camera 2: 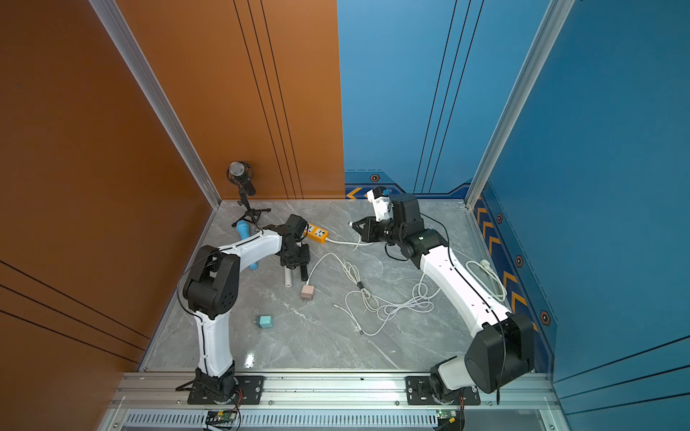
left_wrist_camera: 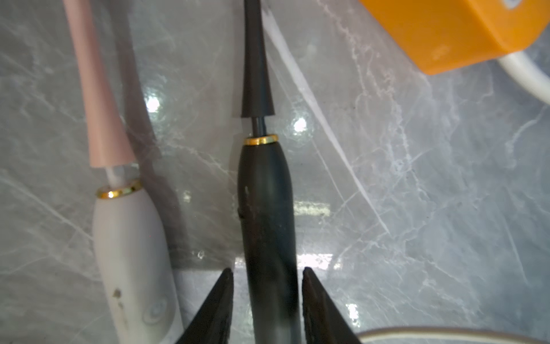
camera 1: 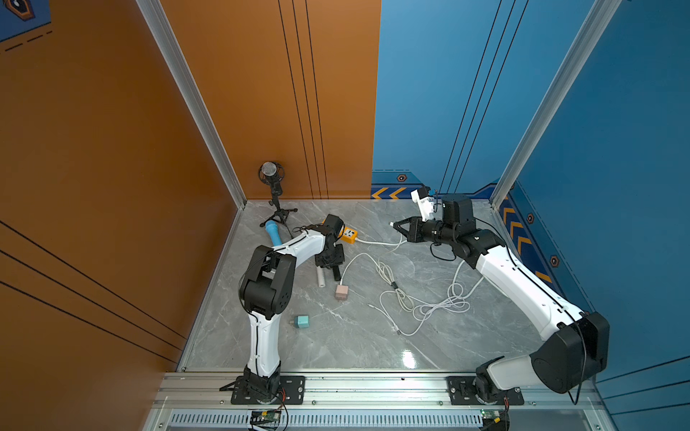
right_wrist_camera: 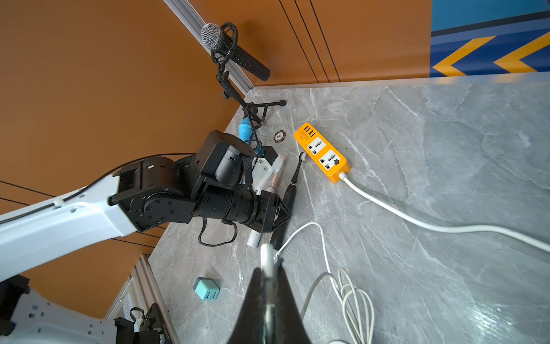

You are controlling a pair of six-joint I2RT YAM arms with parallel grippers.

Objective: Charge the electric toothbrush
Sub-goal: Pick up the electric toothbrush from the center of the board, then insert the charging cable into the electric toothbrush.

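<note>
In a top view the left gripper (camera 1: 332, 264) hangs directly over the slim black electric toothbrush (camera 1: 337, 275). The toothbrush lies flat on the grey marble-patterned tabletop (camera 1: 336, 347), at about 10 o'clock from the table's middle. Only its butt end shows, sticking out toward 6 o'clock, so its long axis runs roughly 6 to 12. The right gripper (camera 1: 395, 225) is well apart, and from it the butt lies between 7 and 8 o'clock. The left arm is plainly the nearer.

In the left wrist view, the left fingers flank the handle, one on each side. A thin strip of table shows between each tip and the handle. I judge the handle straddled but not clamped, though the picture is too dark further down the fingers to be sure. The toothbrush runs straight out from the gripper, its neck pointing away toward the orange plastic power strip (left_wrist_camera: 446, 35). A white-and-pink electric toothbrush (left_wrist_camera: 128, 238) lies just beside it, nearly parallel and outside the jaws.

In the right wrist view, the right gripper is closed on the white charging-cable connector (right_wrist_camera: 267, 253). The bristle head sits near the strip, and the butt faces this gripper. Any port there is hidden, but the coming move probably turns on lining up connector and butt along that axis.
</note>
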